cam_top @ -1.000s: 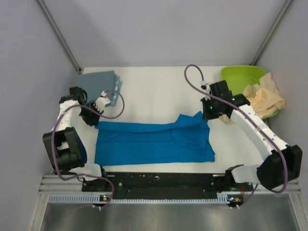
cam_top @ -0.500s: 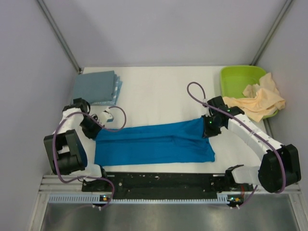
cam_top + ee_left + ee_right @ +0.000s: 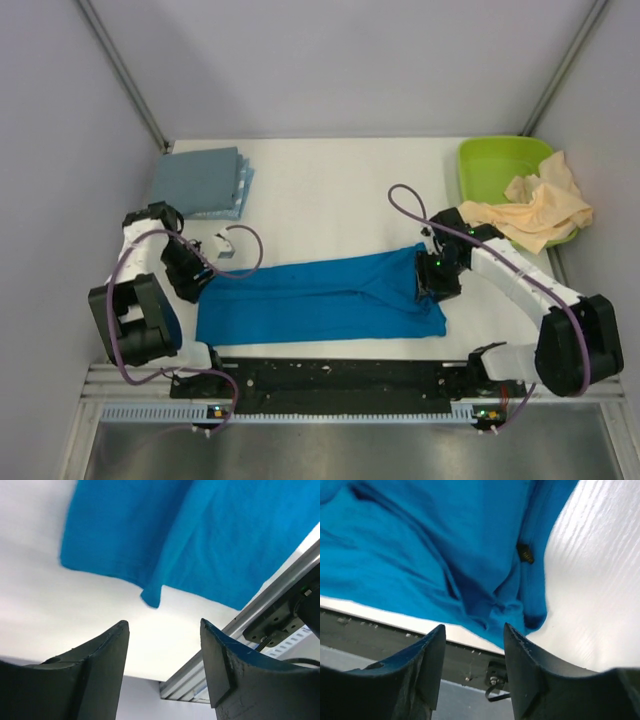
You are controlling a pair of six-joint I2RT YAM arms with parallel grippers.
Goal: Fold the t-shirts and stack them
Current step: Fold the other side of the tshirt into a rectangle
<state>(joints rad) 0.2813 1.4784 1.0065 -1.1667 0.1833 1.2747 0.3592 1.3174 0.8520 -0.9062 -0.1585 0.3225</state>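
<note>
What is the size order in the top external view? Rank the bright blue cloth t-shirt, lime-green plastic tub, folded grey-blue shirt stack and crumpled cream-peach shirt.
1. bright blue cloth t-shirt
2. lime-green plastic tub, partly covered
3. folded grey-blue shirt stack and crumpled cream-peach shirt: too alike to rank

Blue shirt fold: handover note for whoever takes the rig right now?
Left gripper: open, empty, at the left end of the blue shirt.
Right gripper: open, empty, over its right end.
The blue shirt lies as a long folded strip near the front of the table.
Done: grey-blue shirts folded and piled at back left.
Left: fold the strip shorter and stack it, then do the cream shirt, crumpled over the rim of the green tub.
</note>
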